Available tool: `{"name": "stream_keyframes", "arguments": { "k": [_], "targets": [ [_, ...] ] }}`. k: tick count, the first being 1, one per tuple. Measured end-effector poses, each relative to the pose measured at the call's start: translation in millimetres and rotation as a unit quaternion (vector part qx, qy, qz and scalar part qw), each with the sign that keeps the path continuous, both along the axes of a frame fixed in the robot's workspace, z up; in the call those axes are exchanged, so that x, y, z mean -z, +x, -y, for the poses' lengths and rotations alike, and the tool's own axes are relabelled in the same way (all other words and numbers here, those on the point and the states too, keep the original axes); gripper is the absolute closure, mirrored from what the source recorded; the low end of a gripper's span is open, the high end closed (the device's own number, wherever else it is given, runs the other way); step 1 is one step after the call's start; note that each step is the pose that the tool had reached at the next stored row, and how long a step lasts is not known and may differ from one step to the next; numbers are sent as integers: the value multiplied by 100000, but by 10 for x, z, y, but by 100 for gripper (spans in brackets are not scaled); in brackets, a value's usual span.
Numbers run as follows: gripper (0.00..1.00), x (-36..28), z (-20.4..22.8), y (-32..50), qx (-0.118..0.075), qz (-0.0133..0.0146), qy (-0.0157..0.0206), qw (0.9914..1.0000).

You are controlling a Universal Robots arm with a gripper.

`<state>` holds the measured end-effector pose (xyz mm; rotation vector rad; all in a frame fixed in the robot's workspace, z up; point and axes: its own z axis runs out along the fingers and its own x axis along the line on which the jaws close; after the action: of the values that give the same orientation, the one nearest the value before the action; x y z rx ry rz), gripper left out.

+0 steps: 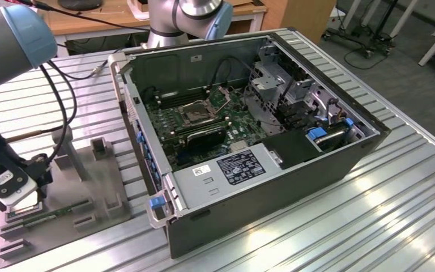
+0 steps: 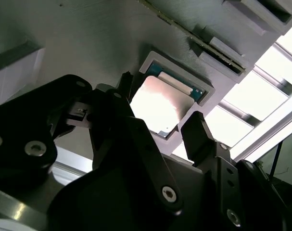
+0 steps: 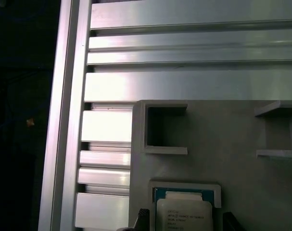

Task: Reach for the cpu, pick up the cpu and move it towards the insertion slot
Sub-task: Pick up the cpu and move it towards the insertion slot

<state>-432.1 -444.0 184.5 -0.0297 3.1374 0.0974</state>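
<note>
The cpu (image 2: 158, 105), a thin square chip with a pale silvery metal top, sits in a nest on the grey plastic holder plate (image 2: 88, 43). My black claw (image 2: 161, 97) is spread, one finger at either side of it. I judge it light, stiff, slick and fragile, best pinched by opposite edges.

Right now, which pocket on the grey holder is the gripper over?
The square pocket holding the cpu; the open gripper straddles it. The neighbouring long slot holds a green memory stick.
</note>
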Motion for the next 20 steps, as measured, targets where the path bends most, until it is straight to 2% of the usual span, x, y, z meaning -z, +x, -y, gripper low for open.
{"name": "stream_keyframes", "arguments": {
  "k": [9,11,12,20],
  "targets": [
    [32,2,-6,0,-8,7,5,100000],
    [34,1,-7,0,-10,7,5,100000],
    [40,2,-8,0,-10,9,6,100000],
    [40,10,-11,0,-10,4,4,100000]
  ]
}}
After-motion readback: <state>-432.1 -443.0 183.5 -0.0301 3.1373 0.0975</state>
